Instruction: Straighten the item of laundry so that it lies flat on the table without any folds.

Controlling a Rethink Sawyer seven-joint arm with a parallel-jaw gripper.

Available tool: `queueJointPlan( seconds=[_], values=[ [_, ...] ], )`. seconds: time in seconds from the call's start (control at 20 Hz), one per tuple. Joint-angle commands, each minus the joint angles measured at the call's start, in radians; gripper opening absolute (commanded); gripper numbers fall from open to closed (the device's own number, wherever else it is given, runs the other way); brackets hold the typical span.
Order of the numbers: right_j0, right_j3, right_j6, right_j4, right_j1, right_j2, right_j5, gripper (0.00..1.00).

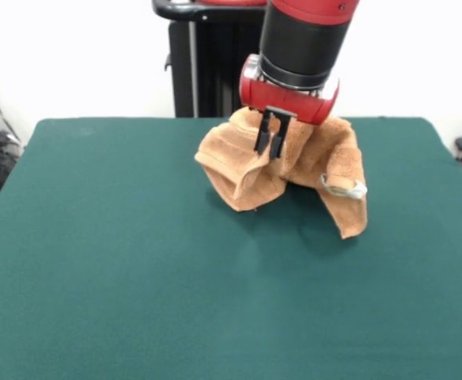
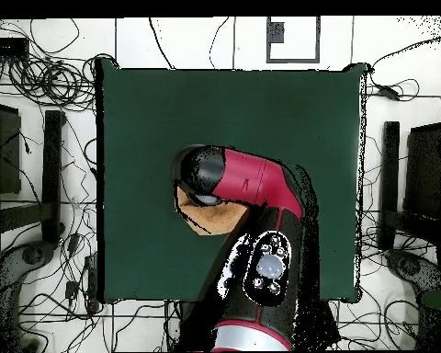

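towel (image 1: 294,162) bunched, far-centre of bench (image 1: 136,277) | claw (image 1: 270,146) narrow, pinching a towel fold, lifted | tip: draw the fold outward and low, release once it lies flat

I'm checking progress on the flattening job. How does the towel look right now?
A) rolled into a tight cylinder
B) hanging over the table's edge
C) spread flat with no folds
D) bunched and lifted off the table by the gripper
D: in the front view the orange-tan towel hangs crumpled from the gripper, its folds drooping toward the green table.
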Motion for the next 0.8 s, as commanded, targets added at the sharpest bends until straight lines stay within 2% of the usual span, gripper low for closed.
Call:
queueJointPlan(
  seconds=[0.05,0.35,0.8],
  values=[
    [-0.030,-0.086,0.206,0.021,0.079,0.046,0.203,0.00],
    [-0.048,-0.154,0.216,0.019,0.091,0.050,0.286,0.00],
    [-0.028,-0.190,0.265,0.014,0.075,0.036,0.358,0.00]
  ],
)
